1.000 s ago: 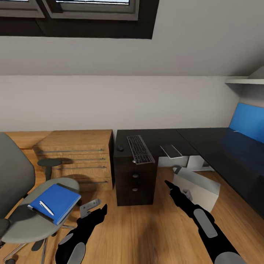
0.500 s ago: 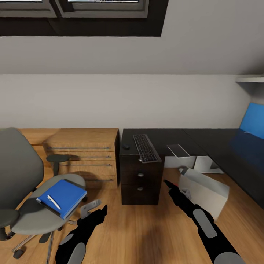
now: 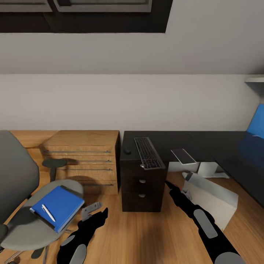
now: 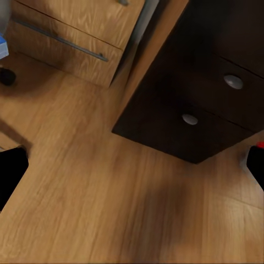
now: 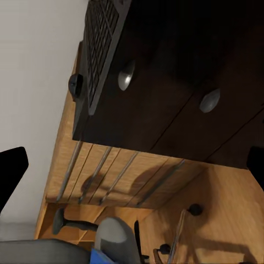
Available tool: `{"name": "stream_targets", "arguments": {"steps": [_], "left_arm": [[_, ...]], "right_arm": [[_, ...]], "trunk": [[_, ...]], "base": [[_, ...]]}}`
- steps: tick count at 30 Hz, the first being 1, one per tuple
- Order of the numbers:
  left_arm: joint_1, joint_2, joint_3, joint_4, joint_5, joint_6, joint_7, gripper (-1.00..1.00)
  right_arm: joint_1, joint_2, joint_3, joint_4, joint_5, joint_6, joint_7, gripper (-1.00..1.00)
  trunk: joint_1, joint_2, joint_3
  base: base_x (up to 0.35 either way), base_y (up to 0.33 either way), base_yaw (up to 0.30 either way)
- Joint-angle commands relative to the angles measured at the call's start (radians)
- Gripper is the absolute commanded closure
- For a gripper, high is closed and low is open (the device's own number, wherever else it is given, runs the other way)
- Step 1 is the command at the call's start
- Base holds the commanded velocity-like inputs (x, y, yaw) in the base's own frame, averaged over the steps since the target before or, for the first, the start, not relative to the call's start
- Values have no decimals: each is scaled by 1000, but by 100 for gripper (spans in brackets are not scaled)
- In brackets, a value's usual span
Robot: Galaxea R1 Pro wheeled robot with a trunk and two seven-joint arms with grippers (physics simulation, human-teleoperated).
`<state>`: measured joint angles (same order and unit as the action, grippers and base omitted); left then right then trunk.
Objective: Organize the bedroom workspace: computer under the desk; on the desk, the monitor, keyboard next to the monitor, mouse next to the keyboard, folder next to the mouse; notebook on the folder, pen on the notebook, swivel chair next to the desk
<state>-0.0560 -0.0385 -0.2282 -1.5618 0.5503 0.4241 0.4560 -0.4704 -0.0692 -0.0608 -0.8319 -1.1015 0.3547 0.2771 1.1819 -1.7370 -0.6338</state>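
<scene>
Room: sloped pale ceiling, black-framed skylight (image 3: 110,16) along the top edge of the head view, light wood floor (image 3: 146,234).
Desk (image 3: 190,141): glossy black top, right of centre, running off toward the right edge; dark drawer block (image 3: 143,187) with round knobs under its left end.
Keyboard (image 3: 148,153): on the desk's left end, lying lengthwise front to back, near end just over the desk edge.
Mouse (image 3: 127,150): on the desk, just left of the keyboard, apart from it.
Flat grey slab (image 3: 183,156): tilted at the desk's front edge, right of the keyboard; what it is, cannot tell.
Computer (image 3: 212,200): pale tower, leaning on the floor at centre right, in front of the desk and mostly out from under it.
Wooden drawer unit (image 3: 86,159): left of the desk, side against the dark block.
Swivel chair (image 3: 22,205): lower left, grey seat and back, black armrest.
Folder (image 3: 57,207): blue, flat on the chair seat.
Notebook: thin dark edge showing under the folder's near left side; uncertain.
Pen (image 3: 48,213): white, lying on top of the folder.
Left gripper (image 3: 96,211): bottom, left of centre, over bare floor; fingers spread, nothing between them.
Right gripper (image 3: 178,189): right of centre, in front of the drawer block beside the computer; fingers parted in the wrist view, holding nothing.
</scene>
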Motion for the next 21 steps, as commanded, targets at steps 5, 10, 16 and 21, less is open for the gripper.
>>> {"name": "stream_targets", "arguments": {"steps": [5,10,16,21], "left_arm": [[-1,0,-2,-1,0,1,9,-100],[-1,0,-3,-1,-10,-1,9,-100],[-1,0,-3,-1,-11,0,9,-100],[-1,0,-3,-1,-11,1,9,-100]], "right_arm": [[-1,1,-2,1,-8,8,1,-100],[-1,2,-2,4,-9,9,0,-100],[-1,2,-1,15,-9,9,1,-100],[-1,3,0,18,-9,9,0,-100]], "trunk": [[0,0,-1],[0,0,-1],[0,0,-1],[0,0,-1]], "base": [[291,0,0],[276,25,0],[224,34,0],[55,10,0]]}}
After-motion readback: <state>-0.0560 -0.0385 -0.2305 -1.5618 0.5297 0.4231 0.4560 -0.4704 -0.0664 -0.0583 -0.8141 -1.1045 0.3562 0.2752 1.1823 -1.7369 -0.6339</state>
